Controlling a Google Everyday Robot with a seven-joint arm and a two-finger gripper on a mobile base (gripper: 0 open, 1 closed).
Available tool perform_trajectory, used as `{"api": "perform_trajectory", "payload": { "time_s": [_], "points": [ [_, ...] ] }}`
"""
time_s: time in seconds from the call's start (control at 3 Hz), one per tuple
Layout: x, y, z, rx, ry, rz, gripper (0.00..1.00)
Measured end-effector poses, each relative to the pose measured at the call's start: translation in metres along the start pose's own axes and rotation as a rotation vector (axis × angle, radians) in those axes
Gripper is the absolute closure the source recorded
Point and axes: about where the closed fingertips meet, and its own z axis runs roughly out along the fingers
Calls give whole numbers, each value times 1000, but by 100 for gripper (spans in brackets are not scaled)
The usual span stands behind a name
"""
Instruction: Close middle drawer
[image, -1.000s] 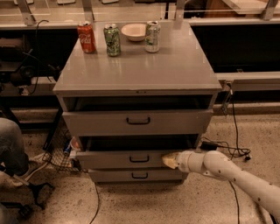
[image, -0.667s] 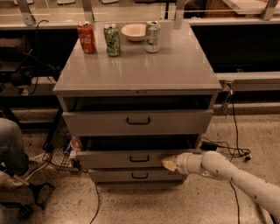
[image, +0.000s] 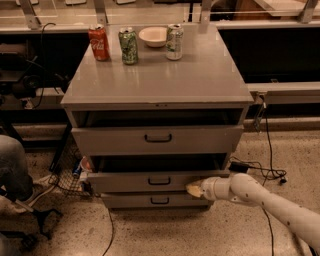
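The grey cabinet (image: 160, 85) has three drawers. The middle drawer (image: 145, 181) is pulled out a little, with a dark gap above its flat front and a small black handle (image: 159, 181) at its centre. My gripper (image: 194, 189) is at the end of the white arm (image: 260, 199) that comes in from the lower right. Its tip rests against the right part of the middle drawer's front. The top drawer (image: 157, 139) also stands slightly out. The bottom drawer (image: 155, 200) is nearly flush.
On the cabinet top stand a red can (image: 98, 43), a green can (image: 128, 45), a white bowl (image: 154, 36) and a silver-green can (image: 174, 41). A person's leg (image: 14, 167) and a wire basket (image: 70, 175) are at the left. Cables (image: 265, 170) lie on the floor at the right.
The gripper has shifted slightly down the drawer front. The drawer looks about the same.
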Motion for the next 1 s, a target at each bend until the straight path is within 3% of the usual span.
{"api": "perform_trajectory", "payload": {
  "time_s": [1.0],
  "points": [
    [-15, -18, 17, -1, -38, -14, 100]
  ]
}}
